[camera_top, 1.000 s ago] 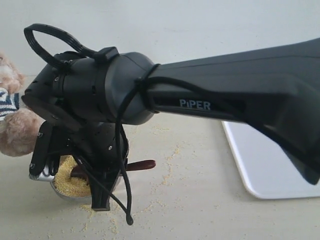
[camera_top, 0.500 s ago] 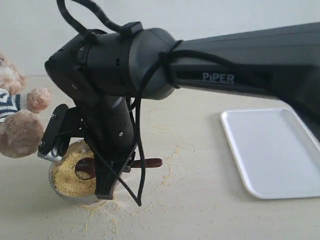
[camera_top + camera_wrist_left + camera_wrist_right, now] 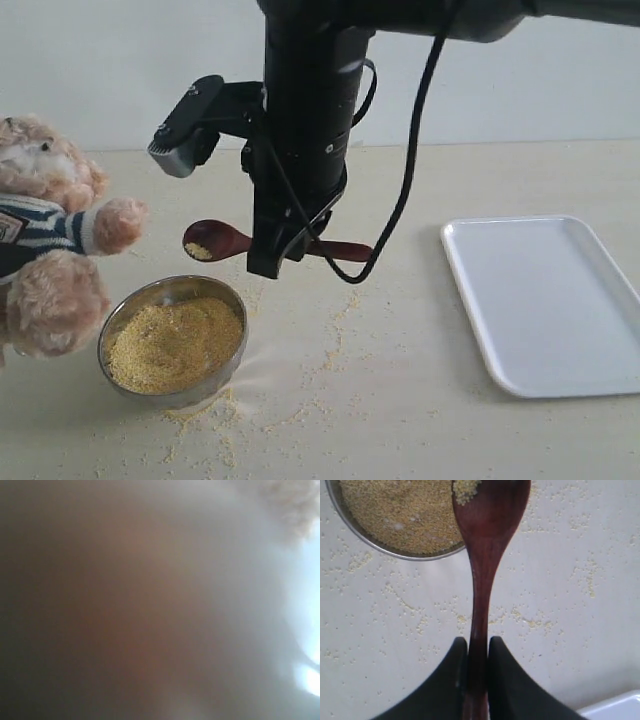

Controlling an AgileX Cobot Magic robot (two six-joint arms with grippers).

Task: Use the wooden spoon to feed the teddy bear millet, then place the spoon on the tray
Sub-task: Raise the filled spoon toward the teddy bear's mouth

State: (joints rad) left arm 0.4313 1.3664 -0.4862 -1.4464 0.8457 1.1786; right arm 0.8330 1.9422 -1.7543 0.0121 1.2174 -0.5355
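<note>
My right gripper [image 3: 285,245] [image 3: 478,641] is shut on the handle of the wooden spoon [image 3: 218,240] [image 3: 487,540], held level above the table. A small clump of millet [image 3: 199,250] [image 3: 466,489] lies in the spoon's bowl. The spoon hangs over the far rim of the metal bowl [image 3: 173,340] [image 3: 350,522], heaped with millet [image 3: 175,342]. The teddy bear [image 3: 45,250] sits at the left edge, its paw a short way from the spoon's tip. The white tray [image 3: 555,300] lies at the right. The left wrist view is a dark blur with a bit of fur [image 3: 295,505]; no left gripper shows.
Loose millet grains [image 3: 330,340] are scattered on the tabletop around the bowl and towards the middle. A pale wall runs behind the table. A corner of the tray [image 3: 615,707] shows in the right wrist view.
The right arm has lifted the spoon out of the bowl with some millet and raised it, swinging up so the bowl and bear are uncovered.
</note>
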